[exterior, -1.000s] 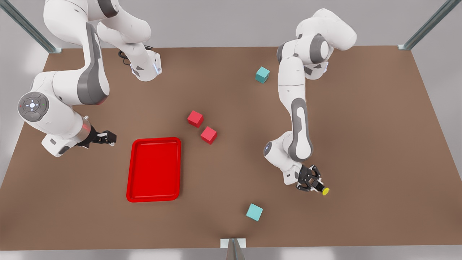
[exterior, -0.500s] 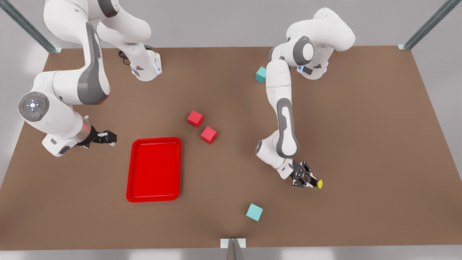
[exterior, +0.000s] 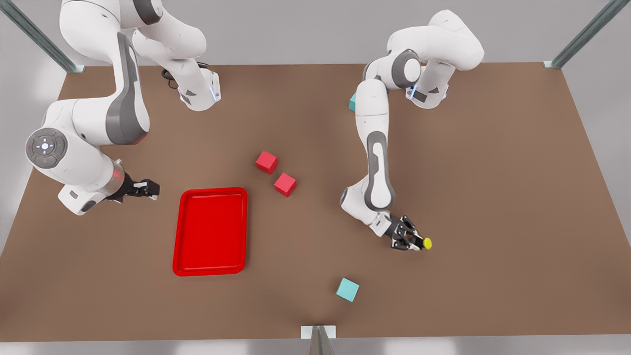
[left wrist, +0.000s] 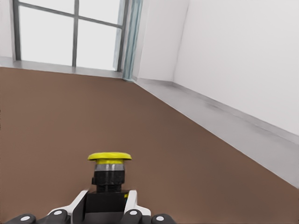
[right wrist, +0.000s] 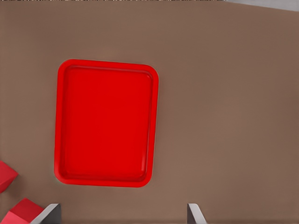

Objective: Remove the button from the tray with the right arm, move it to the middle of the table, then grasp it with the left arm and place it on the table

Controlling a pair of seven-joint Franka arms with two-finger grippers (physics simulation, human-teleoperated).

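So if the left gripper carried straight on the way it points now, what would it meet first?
The left gripper, shut on the button, points toward the front view's right. That way looks free: bare table ahead, with the table's edge farther off, though its tilt is hard to judge.

No legible text, labels, brand marks or numbers on any surface in the three views.
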